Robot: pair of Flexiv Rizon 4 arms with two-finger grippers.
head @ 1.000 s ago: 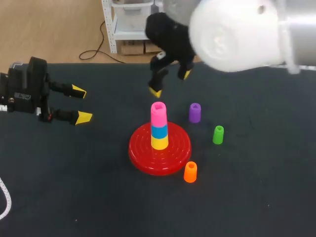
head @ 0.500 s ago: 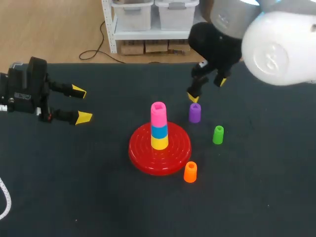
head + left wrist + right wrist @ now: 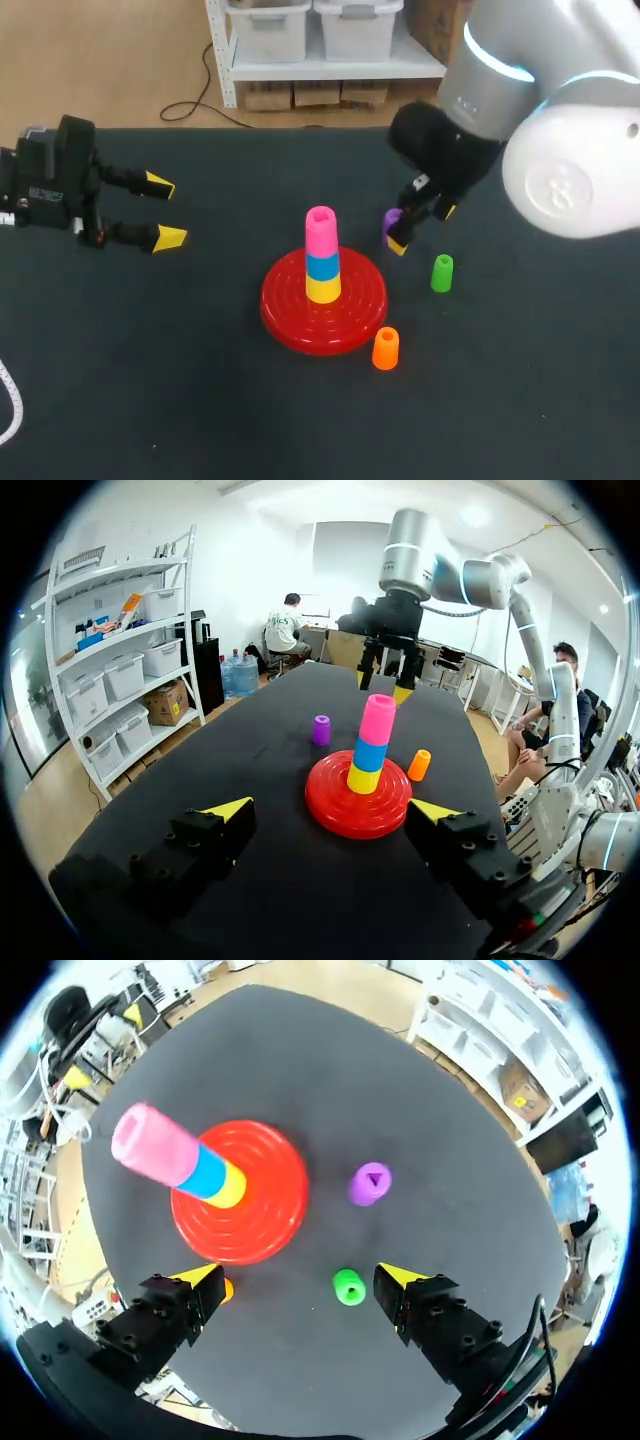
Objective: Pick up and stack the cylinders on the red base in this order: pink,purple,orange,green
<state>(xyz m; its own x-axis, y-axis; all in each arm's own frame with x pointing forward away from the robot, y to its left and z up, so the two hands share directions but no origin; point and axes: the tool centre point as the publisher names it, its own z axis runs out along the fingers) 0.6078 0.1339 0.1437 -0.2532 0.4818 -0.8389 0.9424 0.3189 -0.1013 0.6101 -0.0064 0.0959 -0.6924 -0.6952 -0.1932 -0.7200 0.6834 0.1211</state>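
The red base (image 3: 350, 318) carries a stack of yellow, blue and a pink cylinder (image 3: 320, 232) on top. To its right stand the purple cylinder (image 3: 390, 220), the green cylinder (image 3: 442, 273) and, nearer the front, the orange cylinder (image 3: 385, 348). My right gripper (image 3: 423, 228) hangs open just above and beside the purple one, one finger partly covering it. In the right wrist view the purple cylinder (image 3: 369, 1183) lies ahead of the open gripper (image 3: 300, 1275) and the green cylinder (image 3: 348, 1286) shows between its fingers. My left gripper (image 3: 165, 212) is open at the far left, holding nothing.
In the left wrist view the red base (image 3: 330, 815) and its stack sit ahead of my open left gripper (image 3: 332, 810), with the purple cylinder (image 3: 321, 729) and the orange cylinder (image 3: 420, 765) on either side of it. A white cable lies at the table's front left.
My right arm has swung from behind the stack to the right and down, its open gripper now at the purple cylinder. The left arm and all cylinders have stayed put.
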